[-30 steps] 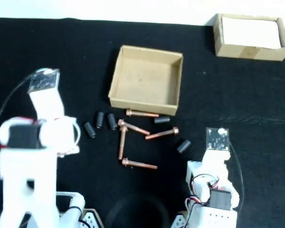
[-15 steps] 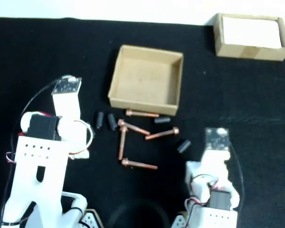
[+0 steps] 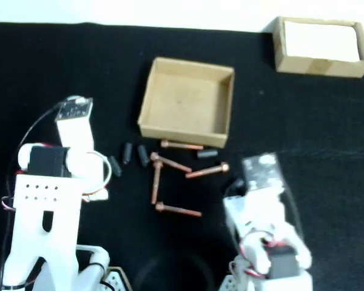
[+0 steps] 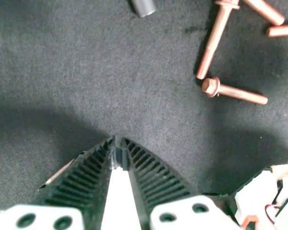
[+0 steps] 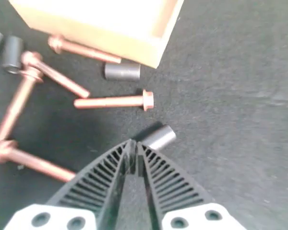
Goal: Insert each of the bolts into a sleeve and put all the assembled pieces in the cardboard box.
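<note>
Bolts (image 3: 179,210) lay loose mid-desk, just before the cardboard box (image 3: 176,134), none assembled. My right gripper (image 5: 135,143), pressed together, had advanced to a sleeve (image 5: 158,137); my left gripper (image 4: 117,141), likewise closed, retreated slightly.

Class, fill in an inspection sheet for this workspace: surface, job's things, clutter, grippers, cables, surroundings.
Surface: black cloth table.
Job's things: five copper bolts and loose dark sleeves lie in front of the cardboard box; none assembled.
Clutter: second cardboard box at the far corner.
Grippers: left gripper shut, holding nothing; right gripper shut, tips beside a sleeve.
Cables: black cable loops off the left arm.
Surroundings: white strip beyond the table.
</note>
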Robot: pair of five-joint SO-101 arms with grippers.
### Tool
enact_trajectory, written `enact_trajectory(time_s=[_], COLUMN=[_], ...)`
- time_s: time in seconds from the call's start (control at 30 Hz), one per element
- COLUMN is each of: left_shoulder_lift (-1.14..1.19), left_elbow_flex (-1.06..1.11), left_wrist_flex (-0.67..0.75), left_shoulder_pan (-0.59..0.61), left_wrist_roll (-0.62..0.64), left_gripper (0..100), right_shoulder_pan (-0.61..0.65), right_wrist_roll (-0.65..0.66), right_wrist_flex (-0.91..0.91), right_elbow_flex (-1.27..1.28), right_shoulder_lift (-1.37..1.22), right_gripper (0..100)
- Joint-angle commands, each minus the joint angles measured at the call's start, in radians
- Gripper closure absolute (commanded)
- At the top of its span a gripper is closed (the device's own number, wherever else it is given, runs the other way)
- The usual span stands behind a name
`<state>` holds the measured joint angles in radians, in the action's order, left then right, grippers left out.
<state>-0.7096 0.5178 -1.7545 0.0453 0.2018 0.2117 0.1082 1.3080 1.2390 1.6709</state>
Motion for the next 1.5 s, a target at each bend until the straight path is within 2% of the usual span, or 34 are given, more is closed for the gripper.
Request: enact_trajectory(time_s=[0.0, 0.1, 0.17, 0.23, 0.3, 0.37, 0.43, 0.63, 0.9, 1.0, 1.13, 1.33, 1.47], left_shoulder_lift=[0.004, 0.004, 0.005, 0.005, 0.005, 0.005, 0.018, 0.232, 0.503, 0.512, 0.501, 0.469, 0.487], left_elbow_flex=[-0.007, -0.007, -0.002, 0.001, 0.002, 0.004, 0.019, 0.102, 0.019, -0.001, -0.002, 0.05, 0.073], left_wrist_flex=[0.014, 0.028, 0.029, 0.029, 0.023, 0.023, 0.023, 0.028, 0.028, 0.029, 0.023, 0.031, 0.058], left_shoulder_pan=[0.004, 0.008, 0.008, 0.008, 0.008, 0.008, 0.005, 0.008, 0.012, 0.012, 0.005, 0.048, 0.042], left_wrist_roll=[0.006, 0.006, 0.006, 0.044, 0.101, 0.118, 0.118, 0.117, 0.117, 0.117, 0.117, 0.109, 0.074], left_gripper=[98, 97, 95, 86, 73, 61, 54, 54, 54, 54, 54, 54, 54], right_shoulder_pan=[-0.024, -0.024, -0.024, -0.024, -0.022, 0.008, 0.027, 0.002, -0.041, -0.058, -0.058, -0.035, -0.025], right_wrist_roll=[-0.018, -0.11, -0.115, -0.061, -0.018, -0.018, -0.023, -0.091, -0.259, -0.265, -0.264, -0.262, -0.264], right_wrist_flex=[0.101, 0.199, 0.265, 0.269, 0.269, 0.275, 0.266, 0.116, -0.071, -0.148, -0.165, -0.157, -0.16], right_elbow_flex=[-0.338, -0.558, -0.621, -0.619, -0.585, -0.556, -0.53, -0.503, -0.499, -0.47, -0.44, -0.44, -0.441], right_shoulder_lift=[-0.277, -0.535, -0.665, -0.771, -0.849, -0.903, -0.94, -1.05, -1.207, -1.231, -1.225, -1.225, -1.225], right_gripper=[99.0, 99.0, 98.9, 98.9, 98.9, 98.9, 99.1, 99.1, 99.1, 99.1, 98.8, 82.4, 82.3])
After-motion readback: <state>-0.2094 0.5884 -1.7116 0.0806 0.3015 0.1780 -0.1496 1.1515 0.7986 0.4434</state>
